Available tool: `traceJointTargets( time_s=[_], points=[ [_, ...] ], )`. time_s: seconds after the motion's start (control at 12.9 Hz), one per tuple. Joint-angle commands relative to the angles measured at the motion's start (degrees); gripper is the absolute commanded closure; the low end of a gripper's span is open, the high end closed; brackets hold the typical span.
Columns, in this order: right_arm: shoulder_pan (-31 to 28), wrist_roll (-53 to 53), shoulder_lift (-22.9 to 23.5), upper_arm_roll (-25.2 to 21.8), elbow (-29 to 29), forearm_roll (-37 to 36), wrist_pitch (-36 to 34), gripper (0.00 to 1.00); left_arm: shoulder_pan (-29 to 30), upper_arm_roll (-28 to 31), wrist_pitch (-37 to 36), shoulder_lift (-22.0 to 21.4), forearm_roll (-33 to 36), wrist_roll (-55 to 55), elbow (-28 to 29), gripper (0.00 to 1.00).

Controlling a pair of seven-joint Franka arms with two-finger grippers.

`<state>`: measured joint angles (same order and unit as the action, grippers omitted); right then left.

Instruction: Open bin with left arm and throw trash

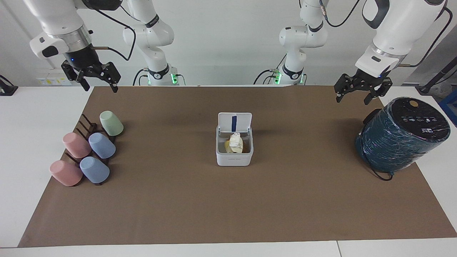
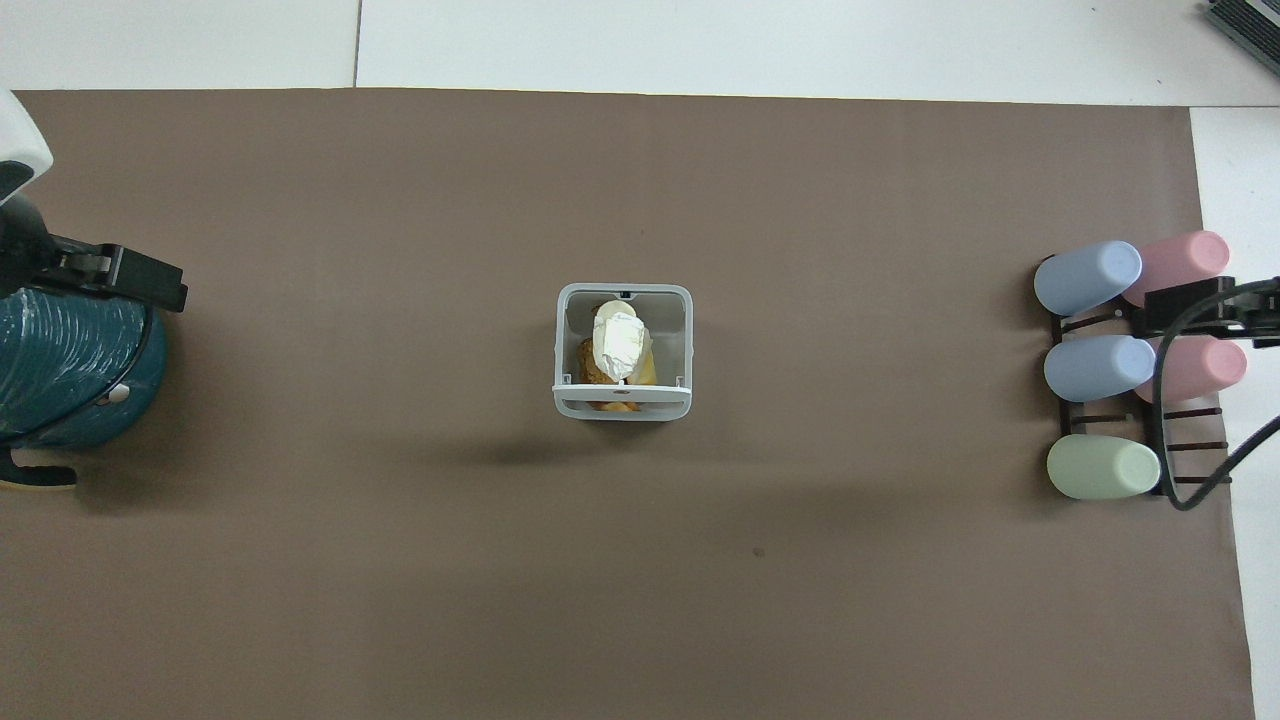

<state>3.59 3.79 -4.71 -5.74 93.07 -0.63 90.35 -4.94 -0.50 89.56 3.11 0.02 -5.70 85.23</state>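
The white bin (image 1: 234,159) stands in the middle of the brown mat, its lid (image 1: 234,122) hinged up and showing a blue strip. Crumpled cream trash (image 1: 235,142) lies inside it on yellowish scraps; it also shows in the overhead view (image 2: 618,340) inside the bin (image 2: 622,408). My left gripper (image 1: 351,100) hangs open and empty in the air beside the teal cylinder, well away from the bin. My right gripper (image 1: 101,89) hangs open and empty over the mat's corner, above the cup rack's end of the table.
A large dark-teal wrapped cylinder (image 1: 401,134) lies at the left arm's end of the mat. A dark rack with several pastel cups (image 1: 89,150) sits at the right arm's end. The brown mat (image 1: 228,207) covers most of the table.
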Motion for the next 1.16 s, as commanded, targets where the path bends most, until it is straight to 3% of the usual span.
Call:
traceJointTargets(
  time_s=[0.0,1.09],
  points=[
    [-1.13,-1.07,-0.57,1.6,0.45,-0.25,-0.96,0.0,-0.24,0.06,1.14,-1.53,0.95,-0.45,1.96,0.0],
    [-0.78,-0.45,-1.27,2.84,1.06,0.19,-2.46,0.0,-0.33,-0.03,1.14,-1.79,0.95,-0.71,2.14,0.0]
  ],
)
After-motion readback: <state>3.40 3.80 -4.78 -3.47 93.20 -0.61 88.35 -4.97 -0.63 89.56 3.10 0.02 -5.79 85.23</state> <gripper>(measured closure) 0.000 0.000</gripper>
